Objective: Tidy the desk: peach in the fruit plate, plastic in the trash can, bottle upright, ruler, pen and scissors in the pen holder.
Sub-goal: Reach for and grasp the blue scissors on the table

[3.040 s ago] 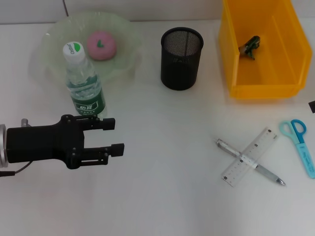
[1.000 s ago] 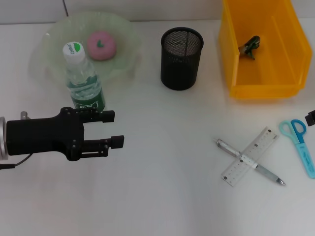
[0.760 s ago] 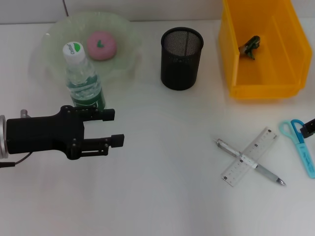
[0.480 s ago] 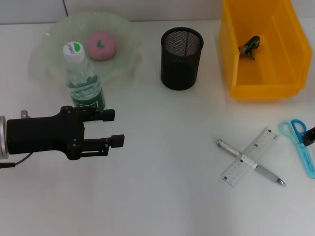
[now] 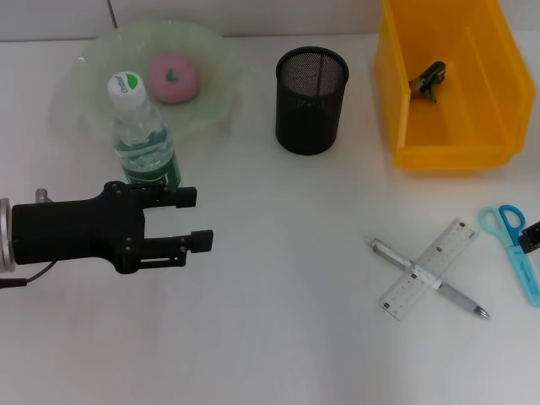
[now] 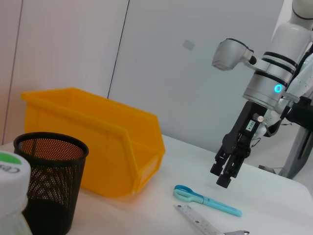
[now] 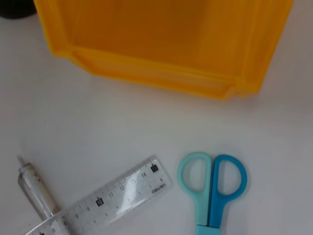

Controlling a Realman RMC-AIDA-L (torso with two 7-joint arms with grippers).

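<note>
The pink peach (image 5: 174, 78) lies in the pale green fruit plate (image 5: 84, 63). In front of the plate the bottle (image 5: 145, 139) stands upright. My left gripper (image 5: 197, 218) is open and empty just in front of the bottle. The clear ruler (image 5: 428, 268) lies across the pen (image 5: 385, 251) at the front right, and the blue scissors (image 5: 512, 245) lie beside them. The left wrist view shows my right gripper (image 6: 224, 175) hanging above the scissors (image 6: 205, 199). A dark scrap of plastic (image 5: 429, 80) lies in the yellow trash can (image 5: 447, 152). The black mesh pen holder (image 5: 311, 99) stands in the middle at the back.
The right wrist view looks down on the scissors (image 7: 212, 186), the ruler (image 7: 112, 200), the pen's end (image 7: 36, 191) and the yellow bin's front wall (image 7: 161, 73). In the head view only a black tip of the right gripper (image 5: 532, 236) shows at the right edge.
The right gripper's tip at the right edge has crept nearer over the scissors. The left gripper shifted slightly toward the bottle, then held still.
</note>
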